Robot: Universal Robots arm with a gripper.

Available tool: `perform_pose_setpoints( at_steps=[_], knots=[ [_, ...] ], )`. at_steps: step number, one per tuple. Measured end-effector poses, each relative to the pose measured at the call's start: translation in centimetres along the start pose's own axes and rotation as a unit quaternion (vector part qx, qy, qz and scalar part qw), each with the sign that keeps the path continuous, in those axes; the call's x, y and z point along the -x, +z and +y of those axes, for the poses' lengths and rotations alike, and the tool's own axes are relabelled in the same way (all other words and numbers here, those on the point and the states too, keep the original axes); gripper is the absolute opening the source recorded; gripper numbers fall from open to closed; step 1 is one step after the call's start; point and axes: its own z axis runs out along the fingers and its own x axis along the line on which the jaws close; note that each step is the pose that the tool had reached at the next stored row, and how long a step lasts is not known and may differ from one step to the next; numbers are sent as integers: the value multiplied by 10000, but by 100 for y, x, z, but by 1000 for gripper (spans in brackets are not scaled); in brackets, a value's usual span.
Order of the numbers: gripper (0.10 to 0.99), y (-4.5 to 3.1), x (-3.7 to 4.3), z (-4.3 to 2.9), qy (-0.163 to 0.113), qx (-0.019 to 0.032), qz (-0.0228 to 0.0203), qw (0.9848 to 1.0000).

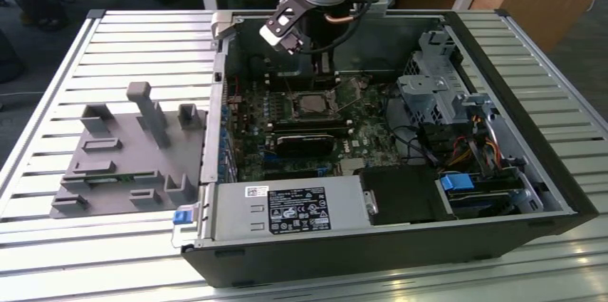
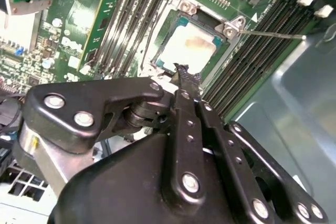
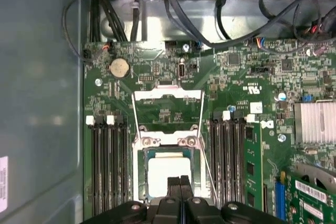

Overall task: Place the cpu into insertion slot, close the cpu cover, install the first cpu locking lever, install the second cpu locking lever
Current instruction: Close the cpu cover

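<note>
Bright even light; glare whitens the cpu (image 2: 191, 48) (case (image 1: 562, 174) interior shadowed).

In the exterior view the cpu (image 1: 312, 105) seems seated mid-way in the case (image 1: 380, 253). The power supply (image 1: 285, 211) lies at its six o'clock, the drive cage (image 1: 432, 95) at three and the tray (image 1: 128, 152) at nine.

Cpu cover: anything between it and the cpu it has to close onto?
Only the gripper, whose shut tips sit over the cpu; the cpu cover lies flipped open beside it.
</note>
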Motion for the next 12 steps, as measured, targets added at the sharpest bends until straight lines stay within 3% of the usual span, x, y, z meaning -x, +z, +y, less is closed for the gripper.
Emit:
perform_pose_setpoints(
  at_steps=[4,9,12],
  knots=[
    [106,-73,-1,5,-6,-4,4,10000],
    [106,-73,-2,22,-199,-7,14,9998],
    [106,-69,-4,79,-265,-17,17,9996]
  ],
)
